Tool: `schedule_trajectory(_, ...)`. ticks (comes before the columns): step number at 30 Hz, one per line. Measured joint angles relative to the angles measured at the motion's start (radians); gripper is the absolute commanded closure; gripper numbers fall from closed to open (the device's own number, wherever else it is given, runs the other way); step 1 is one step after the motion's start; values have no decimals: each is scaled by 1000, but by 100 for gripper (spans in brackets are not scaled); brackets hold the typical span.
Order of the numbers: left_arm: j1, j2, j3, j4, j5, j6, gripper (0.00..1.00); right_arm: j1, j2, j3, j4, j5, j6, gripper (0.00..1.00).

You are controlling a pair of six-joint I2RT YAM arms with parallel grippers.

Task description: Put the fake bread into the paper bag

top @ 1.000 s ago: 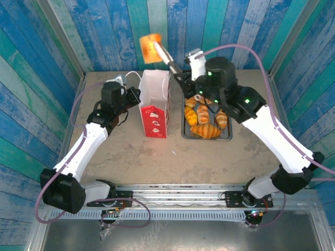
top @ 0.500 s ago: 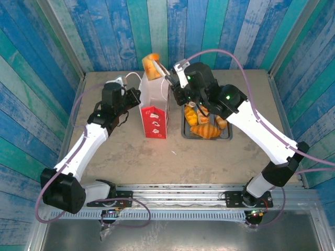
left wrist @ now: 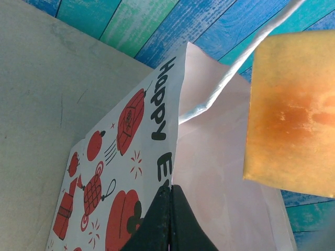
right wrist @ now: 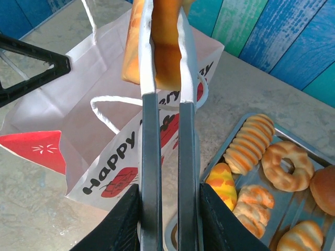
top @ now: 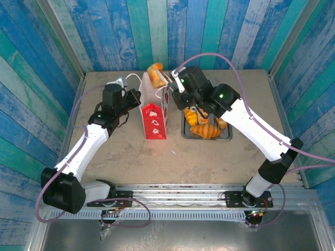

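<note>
Bread pc. (top: pixel 154 73), clamped in tongs (right wrist: pixel 162 157) by closed right gripper (right wrist: pixel 167 222), is now lowered to paper bag (top: pixel 155 117) mouth, rim pinched by left gripper (left wrist: pixel 170 209); drop likely imminent.

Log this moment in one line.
left fingers: pinch paper bag rim | right fingers: grip tongs | bread: in tongs above bag

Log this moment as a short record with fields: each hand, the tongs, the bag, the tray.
left hand: shut, pinching the bag at its top edge
right hand: shut on the tongs
tongs: clamped on a bread slice, held over the bag's open top
bag: upright, mouth open, left of the tray
tray: holds several rolls
step: slice not yet released into the bag
</note>
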Motion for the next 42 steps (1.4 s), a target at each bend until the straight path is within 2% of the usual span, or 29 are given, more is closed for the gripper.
schedule_trajectory(10,0,0,0,0,18,0,100,0,24,155,-29,-10,-45,90)
schedule_trajectory(26,0,0,0,0,21,-8,100,0,124,156,-46,-34,-48,90)
schedule_trajectory(34,0,0,-1,0,14,-18,100,0,124,159,-156,-26,-64,90)
schedule_trajectory(37,0,0,-5,0,14,-19,100,0,123,161,-180,-14,-70,88)
schedule_trajectory(42,0,0,-6,1,14,-19,100,0,123,163,-211,0,-75,78)
